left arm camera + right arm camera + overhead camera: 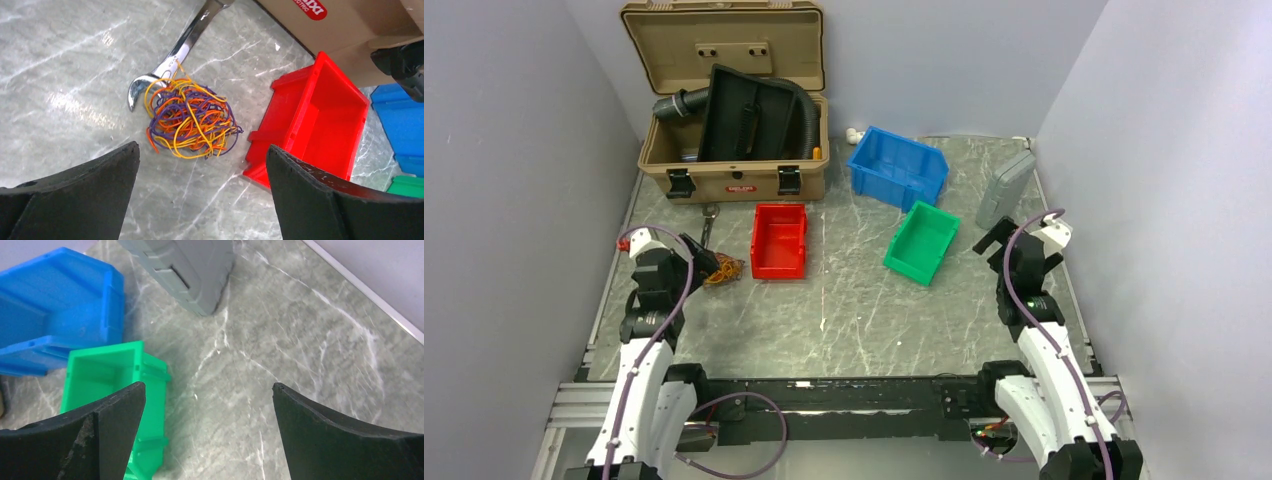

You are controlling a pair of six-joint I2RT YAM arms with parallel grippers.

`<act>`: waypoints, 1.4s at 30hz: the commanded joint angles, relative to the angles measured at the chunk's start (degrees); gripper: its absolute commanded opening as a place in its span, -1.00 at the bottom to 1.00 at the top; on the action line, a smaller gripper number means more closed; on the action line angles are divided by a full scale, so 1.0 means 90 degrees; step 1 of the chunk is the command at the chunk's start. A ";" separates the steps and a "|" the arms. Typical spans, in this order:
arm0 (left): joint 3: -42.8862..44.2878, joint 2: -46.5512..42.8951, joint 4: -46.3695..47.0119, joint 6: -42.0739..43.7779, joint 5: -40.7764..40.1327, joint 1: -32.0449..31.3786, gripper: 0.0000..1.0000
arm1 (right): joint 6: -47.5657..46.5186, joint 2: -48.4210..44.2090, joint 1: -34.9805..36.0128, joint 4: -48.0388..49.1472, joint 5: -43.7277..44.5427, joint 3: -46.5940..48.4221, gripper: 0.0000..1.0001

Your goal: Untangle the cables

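The cables (pixel 192 120) are a small tangled bundle of thin orange, yellow and purple wires lying on the marble table, partly over the head of a wrench. In the top view the cables (pixel 724 270) lie just left of the red bin. My left gripper (pixel 202 152) is open and empty, held above the table just short of the bundle; in the top view it (pixel 701 258) sits right beside it. My right gripper (pixel 209 390) is open and empty over bare table at the right, far from the cables; in the top view it (pixel 994 236) is near the green bin.
A steel wrench (pixel 175 52) lies under the bundle's far edge. A red bin (pixel 780 240) stands right of the cables, a green bin (pixel 922 243) and blue bin (pixel 898 167) further right. A grey case (pixel 1005 188) lies back right. An open tan toolbox (pixel 734 150) with black hose stands behind.
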 commanded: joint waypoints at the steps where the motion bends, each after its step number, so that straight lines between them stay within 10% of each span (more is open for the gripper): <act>1: 0.0792 0.0267 -0.1182 -0.0828 -0.0089 0.0010 0.97 | 0.0277 -0.0174 -0.0010 -0.0480 0.0271 -0.0120 1.00; 11: 0.1797 0.1680 -0.2983 -0.1591 -0.0468 0.0014 0.98 | 0.0531 0.0073 -0.0011 -0.0157 0.0117 -0.0504 1.00; 31: 0.2203 0.4253 -0.1826 -0.2223 0.0140 0.0229 0.82 | 0.0474 -0.0132 -0.0014 0.0775 -0.0423 -0.1276 1.00; 34: 0.2231 0.4646 -0.1597 -0.2183 0.0199 0.0293 0.27 | 0.0470 -0.0213 -0.0014 0.0796 -0.0442 -0.1326 1.00; 36: 0.2094 0.4646 -0.1358 -0.2124 0.0261 0.0296 -0.88 | 0.0473 -0.0249 -0.0010 0.0821 -0.0449 -0.1353 1.00; 42: 0.1713 0.3492 -0.1061 -0.1177 0.0969 0.0237 -1.00 | 0.0320 -0.0330 -0.0009 0.0814 -0.0852 -0.1304 1.00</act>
